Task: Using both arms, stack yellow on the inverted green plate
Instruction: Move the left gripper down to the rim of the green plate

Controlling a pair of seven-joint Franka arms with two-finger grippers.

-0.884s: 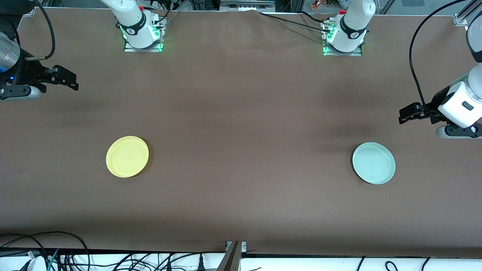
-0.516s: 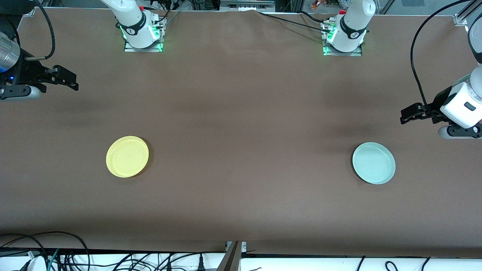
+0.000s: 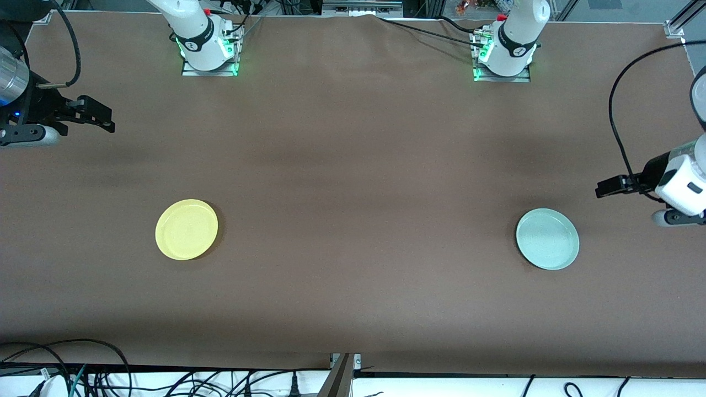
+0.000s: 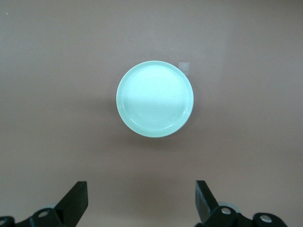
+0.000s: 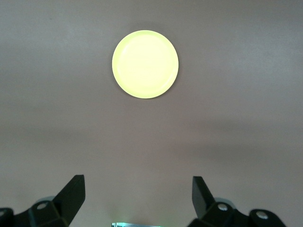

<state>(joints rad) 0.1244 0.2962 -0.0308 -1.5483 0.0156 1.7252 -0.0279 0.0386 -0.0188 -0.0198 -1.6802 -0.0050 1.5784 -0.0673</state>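
The yellow plate (image 3: pixel 186 229) lies rim up on the brown table toward the right arm's end; it also shows in the right wrist view (image 5: pixel 145 64). The pale green plate (image 3: pixel 547 239) lies rim up toward the left arm's end and shows in the left wrist view (image 4: pixel 155 99). My left gripper (image 3: pixel 604 188) is open and empty, up in the air over the table near the green plate; its fingers (image 4: pixel 77 201) stand wide apart. My right gripper (image 3: pixel 105 120) is open and empty, high over the table's edge at the right arm's end, away from the yellow plate.
The two arm bases (image 3: pixel 208 49) (image 3: pixel 503 55) stand along the table's farthest edge. Black cables (image 3: pixel 66 364) hang below the table's nearest edge. A small pale square mark (image 4: pixel 184 67) lies on the table beside the green plate.
My left gripper has moved toward the front camera and toward the left arm's end of the table. The right arm and both plates have not moved.
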